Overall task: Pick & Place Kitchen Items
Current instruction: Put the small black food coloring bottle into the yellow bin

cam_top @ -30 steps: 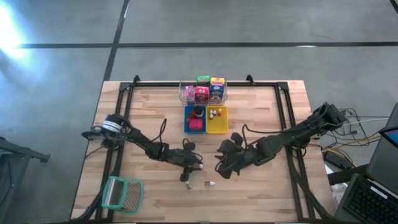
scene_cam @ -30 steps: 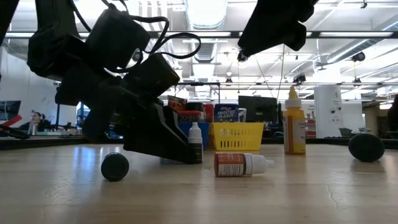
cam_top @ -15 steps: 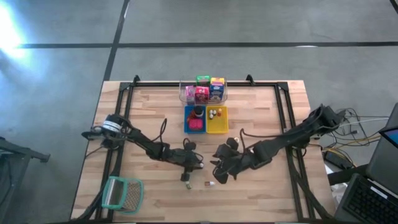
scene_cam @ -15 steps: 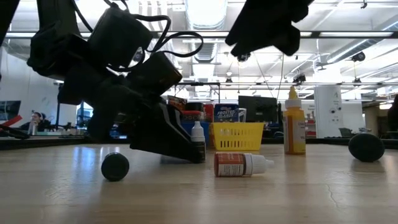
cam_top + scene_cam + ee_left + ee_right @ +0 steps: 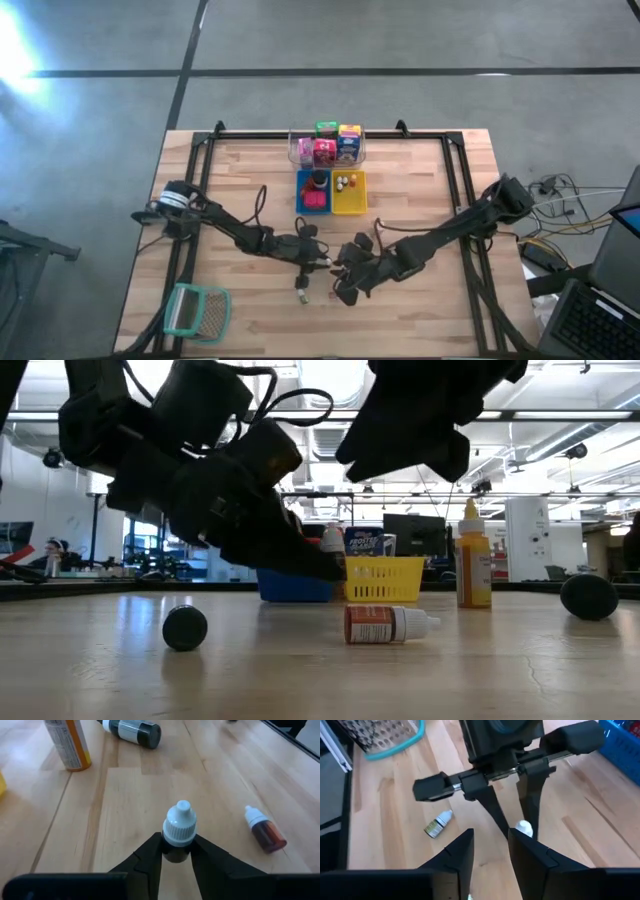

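Note:
A small dark bottle with a white cap [image 5: 178, 822] is in my left gripper [image 5: 177, 851], which is shut on it near the table's middle [image 5: 322, 265]. In the low view its cap [image 5: 333, 540] shows above the tabletop. My right gripper [image 5: 490, 851] hovers open just right of it [image 5: 345, 283], nothing between its fingers. A brown dropper bottle [image 5: 390, 624] lies on its side on the table. A small green-labelled bottle [image 5: 438, 824] also lies flat. My left gripper pinches the bottle's dark body [image 5: 176, 851] just under the white cap, one finger on each side. The fingers come slanting down from the table's left. The bottle stands upright in the hold, lifted clear of the table.
A blue tray [image 5: 303, 190], a yellow tray [image 5: 358, 203] and a clear tub [image 5: 293, 150] of packets stand at the far middle. A teal-rimmed mesh basket [image 5: 197, 310] lies near left. A yellow bottle [image 5: 473, 560] stands and a dark bottle [image 5: 132, 730] lies on the right.
My left gripper has risen with the small bottle, which stood on the table and now hangs clear of it. My right gripper has come down and toward the table's left, closer to my left gripper.

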`<move>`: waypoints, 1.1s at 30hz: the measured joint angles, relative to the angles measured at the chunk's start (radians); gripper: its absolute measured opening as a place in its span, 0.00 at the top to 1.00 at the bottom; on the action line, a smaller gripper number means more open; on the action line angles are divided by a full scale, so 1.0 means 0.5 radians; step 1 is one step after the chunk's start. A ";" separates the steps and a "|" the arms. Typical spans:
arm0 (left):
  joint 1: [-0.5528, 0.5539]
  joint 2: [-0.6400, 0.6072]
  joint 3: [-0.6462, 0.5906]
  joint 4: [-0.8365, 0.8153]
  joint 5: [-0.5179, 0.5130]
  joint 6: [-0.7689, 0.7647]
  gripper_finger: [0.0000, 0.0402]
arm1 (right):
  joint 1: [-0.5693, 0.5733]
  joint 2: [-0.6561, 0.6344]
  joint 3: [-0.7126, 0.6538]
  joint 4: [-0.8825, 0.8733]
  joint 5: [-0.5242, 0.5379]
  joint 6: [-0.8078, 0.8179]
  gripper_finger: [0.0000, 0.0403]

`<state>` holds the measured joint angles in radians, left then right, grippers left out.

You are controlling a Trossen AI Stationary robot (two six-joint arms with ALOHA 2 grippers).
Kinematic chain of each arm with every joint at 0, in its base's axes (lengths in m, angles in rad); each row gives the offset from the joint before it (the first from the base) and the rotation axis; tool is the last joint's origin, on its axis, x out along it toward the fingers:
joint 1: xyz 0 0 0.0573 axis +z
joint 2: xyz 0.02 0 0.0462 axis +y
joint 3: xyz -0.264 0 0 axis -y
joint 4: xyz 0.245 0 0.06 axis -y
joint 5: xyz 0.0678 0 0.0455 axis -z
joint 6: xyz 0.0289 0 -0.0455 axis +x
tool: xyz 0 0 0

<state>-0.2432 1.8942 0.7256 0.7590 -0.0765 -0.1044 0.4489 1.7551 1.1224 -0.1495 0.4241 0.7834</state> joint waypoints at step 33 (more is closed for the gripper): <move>-0.002 -0.179 0.280 -0.460 0.035 -0.014 0.75 | -0.018 0.027 0.000 -0.107 0.056 -0.228 0.74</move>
<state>-0.2440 1.8048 0.8654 0.5292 -0.0589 -0.1115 0.4400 1.7687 1.1225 -0.2031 0.4519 0.6693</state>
